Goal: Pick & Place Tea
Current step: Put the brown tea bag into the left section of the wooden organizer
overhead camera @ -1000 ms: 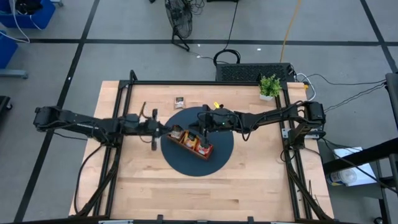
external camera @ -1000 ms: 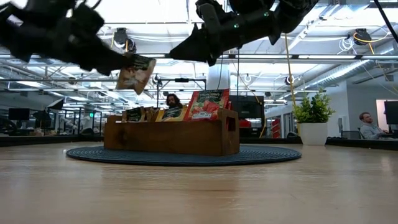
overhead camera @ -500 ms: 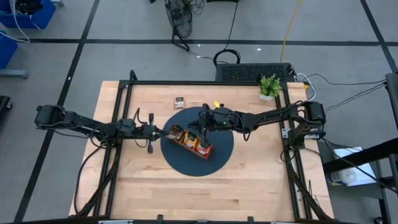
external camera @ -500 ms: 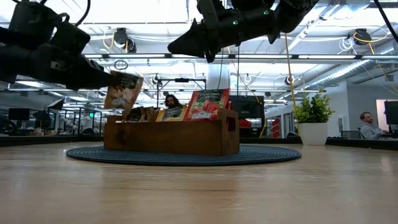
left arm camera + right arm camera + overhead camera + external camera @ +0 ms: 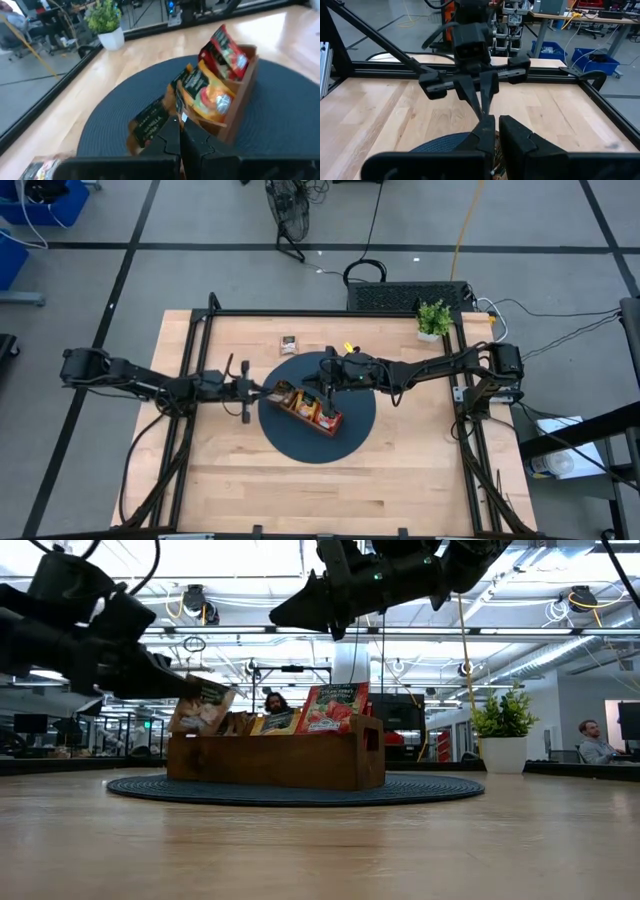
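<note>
A long wooden tray [image 5: 306, 409] [image 5: 275, 760] sits on a round dark mat [image 5: 350, 430] and holds upright orange [image 5: 212, 97] and red [image 5: 226, 50] tea sachets. My left gripper [image 5: 262, 391] [image 5: 185, 688] [image 5: 179, 136] is at the tray's left end, shut on a dark brown sachet [image 5: 205, 705] [image 5: 149, 121]. My right gripper [image 5: 322, 379] [image 5: 282, 613] [image 5: 496, 131] hovers shut above the middle of the tray and holds nothing. Another sachet [image 5: 289, 343] lies flat on the table beyond the mat. My left gripper pinches the dark brown sachet between its two fingers at one edge [image 5: 167, 129]. The fingers come from the table's left, slanting down. The sachet is tilted, and its lower part [image 5: 198, 722] is at the tray's left-end rim. Whether it touches the tray I cannot tell.
A small potted plant [image 5: 433, 318] [image 5: 503, 730] stands at the table's far right corner. A small yellow item [image 5: 348, 348] is on my right arm, by its gripper. Bare wood [image 5: 300, 490] lies along the near side. People sit in the room behind the table.
My left gripper has come down with the dark brown sachet. The sachet has gone from well above the tray to the rim of its left end.
</note>
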